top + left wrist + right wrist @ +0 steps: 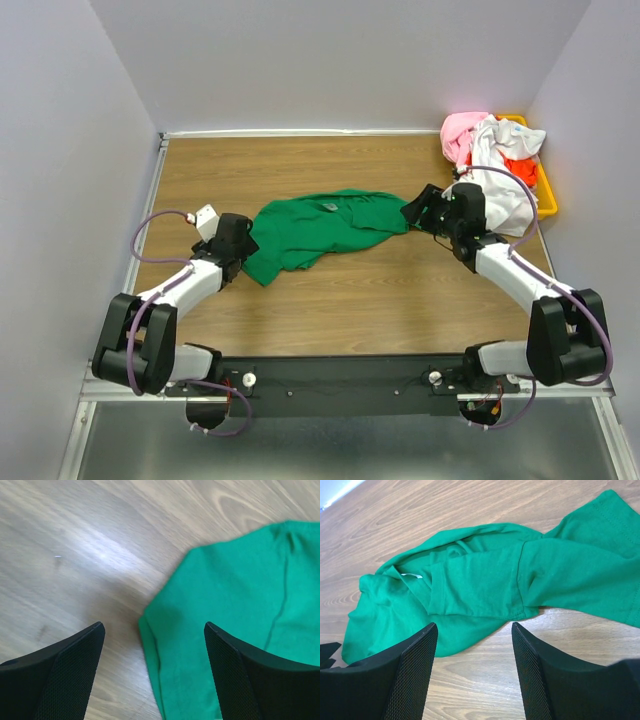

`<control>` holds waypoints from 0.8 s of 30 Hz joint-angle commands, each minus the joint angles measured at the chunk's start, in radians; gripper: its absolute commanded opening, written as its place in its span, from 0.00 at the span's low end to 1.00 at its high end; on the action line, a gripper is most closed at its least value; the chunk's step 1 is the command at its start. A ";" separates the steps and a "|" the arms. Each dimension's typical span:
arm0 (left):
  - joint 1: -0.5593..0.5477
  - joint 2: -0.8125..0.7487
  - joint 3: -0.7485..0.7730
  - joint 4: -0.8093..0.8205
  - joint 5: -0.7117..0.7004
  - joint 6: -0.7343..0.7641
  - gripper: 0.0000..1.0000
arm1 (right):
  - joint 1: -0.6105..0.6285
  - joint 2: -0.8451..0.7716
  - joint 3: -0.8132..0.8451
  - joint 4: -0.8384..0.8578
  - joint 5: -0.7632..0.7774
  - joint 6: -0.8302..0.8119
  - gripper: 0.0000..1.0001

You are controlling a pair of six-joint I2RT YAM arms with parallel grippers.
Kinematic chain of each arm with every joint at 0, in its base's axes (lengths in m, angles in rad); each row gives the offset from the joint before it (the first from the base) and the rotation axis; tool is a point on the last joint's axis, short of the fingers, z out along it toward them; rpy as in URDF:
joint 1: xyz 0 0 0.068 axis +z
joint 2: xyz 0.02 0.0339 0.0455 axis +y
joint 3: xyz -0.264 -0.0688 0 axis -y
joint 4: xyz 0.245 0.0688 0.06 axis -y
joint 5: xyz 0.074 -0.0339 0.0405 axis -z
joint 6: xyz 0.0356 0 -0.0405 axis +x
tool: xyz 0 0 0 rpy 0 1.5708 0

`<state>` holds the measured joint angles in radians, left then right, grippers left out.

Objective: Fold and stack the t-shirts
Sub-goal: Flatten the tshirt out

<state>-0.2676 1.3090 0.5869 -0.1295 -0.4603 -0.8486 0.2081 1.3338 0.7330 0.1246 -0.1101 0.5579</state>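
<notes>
Wooden tabletop (380,300) carries the crumpled green t-shirt (320,228) at its middle: likely light, limp cloth, best pinched at hem corners. Left pincer (154,628) and right pincer (475,626) both gape empty at its ends

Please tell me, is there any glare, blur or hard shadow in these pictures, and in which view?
Left wrist view: a pale glare patch washes out the table beside the green t-shirt. Right wrist view: a small glare streak in the top-left corner; the shirt's seams are sharp. Top external view: even light, only soft shadows; the white t-shirt looks nearly overexposed.
</notes>
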 commanded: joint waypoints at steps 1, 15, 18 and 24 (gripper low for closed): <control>0.002 0.015 0.004 0.073 0.083 0.040 0.88 | 0.002 -0.025 -0.014 -0.017 -0.016 0.008 0.68; 0.005 0.114 0.017 0.113 0.179 0.102 0.71 | 0.002 -0.074 -0.029 -0.028 -0.014 -0.004 0.69; 0.005 0.111 0.010 0.120 0.189 0.109 0.58 | 0.002 -0.081 -0.032 -0.034 -0.005 -0.009 0.70; 0.008 0.119 0.002 0.125 0.219 0.137 0.03 | 0.001 -0.073 -0.030 -0.040 -0.002 -0.010 0.70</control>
<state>-0.2672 1.4143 0.5930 -0.0223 -0.2775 -0.7380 0.2081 1.2732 0.7177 0.1131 -0.1181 0.5591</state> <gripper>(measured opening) 0.093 0.697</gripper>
